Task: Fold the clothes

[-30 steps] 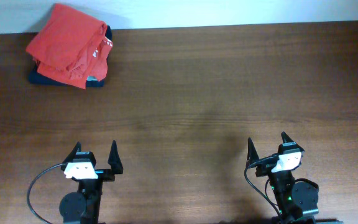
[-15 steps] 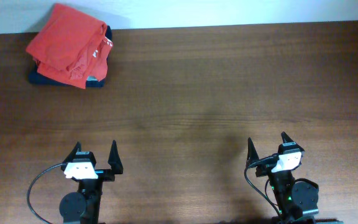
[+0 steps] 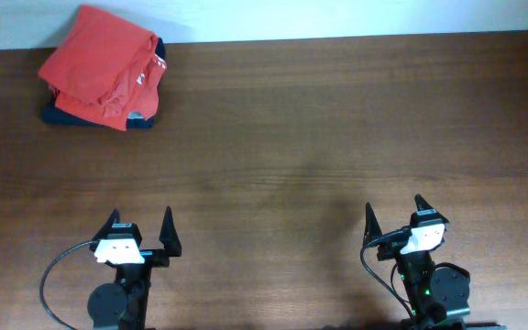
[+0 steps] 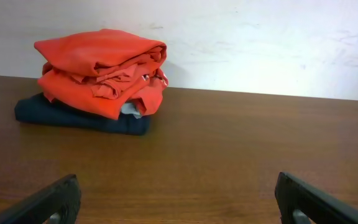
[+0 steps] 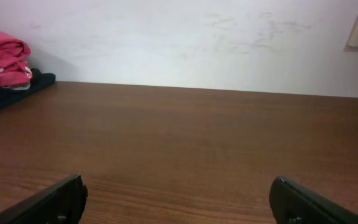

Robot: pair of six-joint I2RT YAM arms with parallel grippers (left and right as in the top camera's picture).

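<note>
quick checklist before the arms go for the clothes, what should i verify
1. Left hand open and empty: ok.
2. Right hand open and empty: ok.
3. Orange-red shirts in view, piled at the table's far left corner: ok.
4. Shirts spread flat for folding: not ok, bunched on a navy garment.
5. Path from hands to pile free: ok.
6. How many shirts are stacked: cannot tell.
</note>
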